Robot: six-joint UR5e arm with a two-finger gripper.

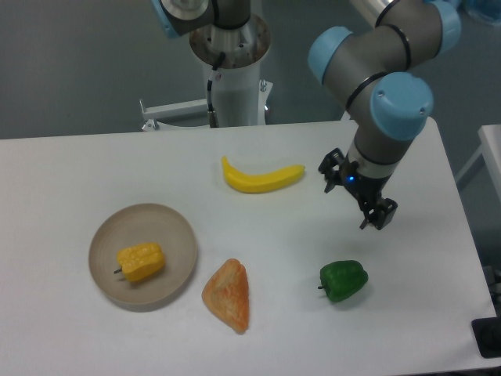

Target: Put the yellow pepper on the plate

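Observation:
The yellow pepper (141,262) lies on its side inside the beige plate (168,227) at the table's left front. Far off on the right side of the table, my gripper (355,190) hangs in the air. It is open, with nothing between its fingers. It sits above and slightly right of a green pepper, well apart from the plate.
A yellow banana (262,177) lies mid-table toward the back. An orange-red triangular piece (228,294) rests just right of the plate. A green pepper (343,280) sits at the front right. The robot's base column (233,70) stands behind the table's far edge.

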